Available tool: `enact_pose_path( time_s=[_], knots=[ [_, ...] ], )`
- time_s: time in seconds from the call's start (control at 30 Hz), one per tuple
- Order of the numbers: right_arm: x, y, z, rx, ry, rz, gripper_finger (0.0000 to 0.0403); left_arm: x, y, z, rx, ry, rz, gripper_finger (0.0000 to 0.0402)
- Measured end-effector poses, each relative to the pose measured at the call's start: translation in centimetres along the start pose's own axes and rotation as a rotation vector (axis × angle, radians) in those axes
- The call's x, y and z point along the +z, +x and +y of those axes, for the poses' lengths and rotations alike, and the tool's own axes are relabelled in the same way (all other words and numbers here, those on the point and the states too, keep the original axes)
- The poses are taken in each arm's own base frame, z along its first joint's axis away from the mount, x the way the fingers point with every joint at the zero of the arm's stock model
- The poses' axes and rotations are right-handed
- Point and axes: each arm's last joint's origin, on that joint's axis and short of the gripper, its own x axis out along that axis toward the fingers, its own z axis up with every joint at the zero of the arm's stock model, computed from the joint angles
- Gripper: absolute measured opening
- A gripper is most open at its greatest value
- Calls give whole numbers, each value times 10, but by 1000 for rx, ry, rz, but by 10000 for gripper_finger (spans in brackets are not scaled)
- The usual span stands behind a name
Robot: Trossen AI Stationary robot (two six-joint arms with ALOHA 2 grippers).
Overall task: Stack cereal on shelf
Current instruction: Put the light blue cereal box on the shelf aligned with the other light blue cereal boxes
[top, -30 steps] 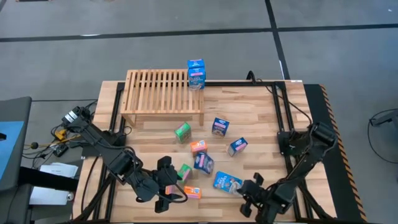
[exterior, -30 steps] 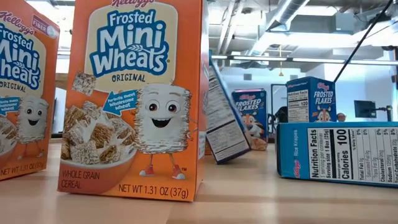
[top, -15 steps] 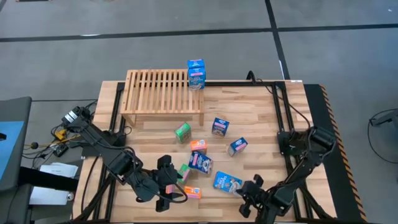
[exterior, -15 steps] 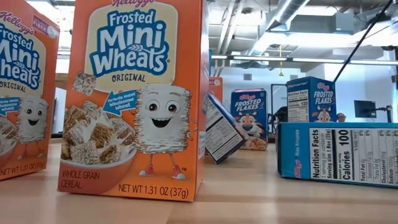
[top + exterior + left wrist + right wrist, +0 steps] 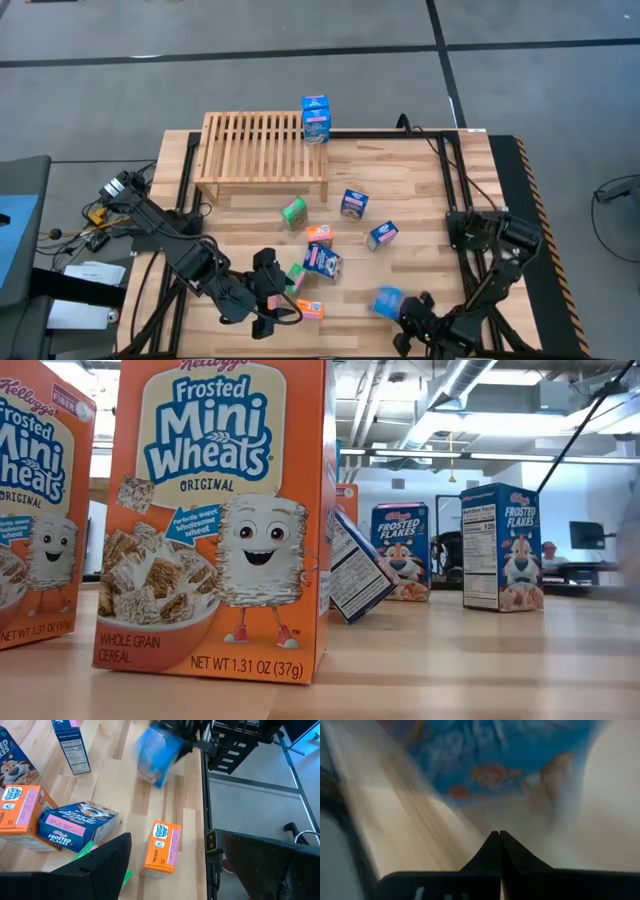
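Observation:
The slatted wood shelf stands at the far left, with one blue cereal box upright on its right end. Several small blue, green and orange boxes lie scattered mid-table. A blue box shows blurred just ahead of my right gripper, which is shut near the table's near edge. My left gripper is open high over the table. An orange box lies between its fingers' lines and a green box beside one finger. My right gripper's shut fingertips point at the printed face of the blurred blue box. I cannot tell whether they touch it. In the left wrist view the box sits right against the dark gripper, tilted off the tabletop.
Close to the low camera stand two orange Mini-Wheats boxes. Behind them are a tilted box and two upright Frosted Flakes boxes. Black frame rails run along the table's sides.
The blue box lying flat near the near edge has been swept toward the right and the near edge, tipping, and has left the low view. My right gripper has drawn back toward the near right. The tilted Frosted Flakes box mid-table has sunk lower.

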Motion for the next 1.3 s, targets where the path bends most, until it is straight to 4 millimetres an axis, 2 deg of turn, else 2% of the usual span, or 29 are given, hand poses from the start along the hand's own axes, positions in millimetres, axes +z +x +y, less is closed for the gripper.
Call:
enact_pose_path(
  time_s=[0.27,0.47,0.67,0.8,0.9,1.03,1.2,1.3],
  knots=[
    [1,2,-3,-28,-10,7,8,0,0,1,5,1,0,300],
    [4,-1,5,-10,3,-7,10,1,0,1,14,0,-12,300],
    [21,-29,15,-30,-43,-38,11,8,0,-4,-29,42,-87,284],
    [36,-46,16,-40,-68,-83,11,16,5,-1,-29,89,-126,242],
    [43,-49,16,-26,-62,-129,12,20,13,2,-15,71,-157,197],
    [46,-49,18,-14,-54,-160,12,26,26,1,-35,65,-198,121],
    [47,-44,18,-29,-72,-165,12,20,58,0,-51,107,-185,15],
    [52,-40,19,-37,-97,-171,12,21,71,1,-101,79,-184,12]
  ],
)
